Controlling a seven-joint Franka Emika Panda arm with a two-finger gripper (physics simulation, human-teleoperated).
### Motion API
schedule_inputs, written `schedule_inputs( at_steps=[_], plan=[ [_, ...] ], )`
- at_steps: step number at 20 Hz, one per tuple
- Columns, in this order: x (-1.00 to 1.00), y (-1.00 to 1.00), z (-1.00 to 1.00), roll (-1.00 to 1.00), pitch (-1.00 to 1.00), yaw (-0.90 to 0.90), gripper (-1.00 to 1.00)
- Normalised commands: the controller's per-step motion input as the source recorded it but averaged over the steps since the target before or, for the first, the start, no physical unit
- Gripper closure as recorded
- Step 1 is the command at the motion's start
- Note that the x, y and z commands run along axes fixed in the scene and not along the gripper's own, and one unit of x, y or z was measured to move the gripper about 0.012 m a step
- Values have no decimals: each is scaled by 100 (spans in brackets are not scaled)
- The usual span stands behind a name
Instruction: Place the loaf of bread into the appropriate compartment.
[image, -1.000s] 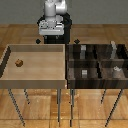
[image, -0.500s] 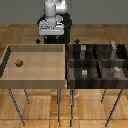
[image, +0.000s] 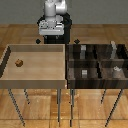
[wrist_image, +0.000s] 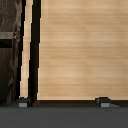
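Elevated frontal exterior; wrist straight down

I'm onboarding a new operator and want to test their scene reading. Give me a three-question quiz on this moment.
1. True or false: the loaf of bread lies in the light-wood tray.
2. The dark divided bin sits on the exterior view's: A) left B) right
3. Fill in: in the wrist view, the fingers hold ____.

Key: 1 true; 2 B; 3 nothing
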Motion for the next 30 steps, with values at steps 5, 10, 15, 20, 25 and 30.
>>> schedule_inputs(
  at_steps=[5, 10, 15, 20, 25, 30],
  plan=[
    [0, 0, 0, 0, 0, 0, -100],
    [0, 0, 0, 0, 0, 0, -100],
    [0, 0, 0, 0, 0, 0, -100],
    [0, 0, 0, 0, 0, 0, -100],
    [0, 0, 0, 0, 0, 0, -100],
    [0, 0, 0, 0, 0, 0, -100]
  ],
)
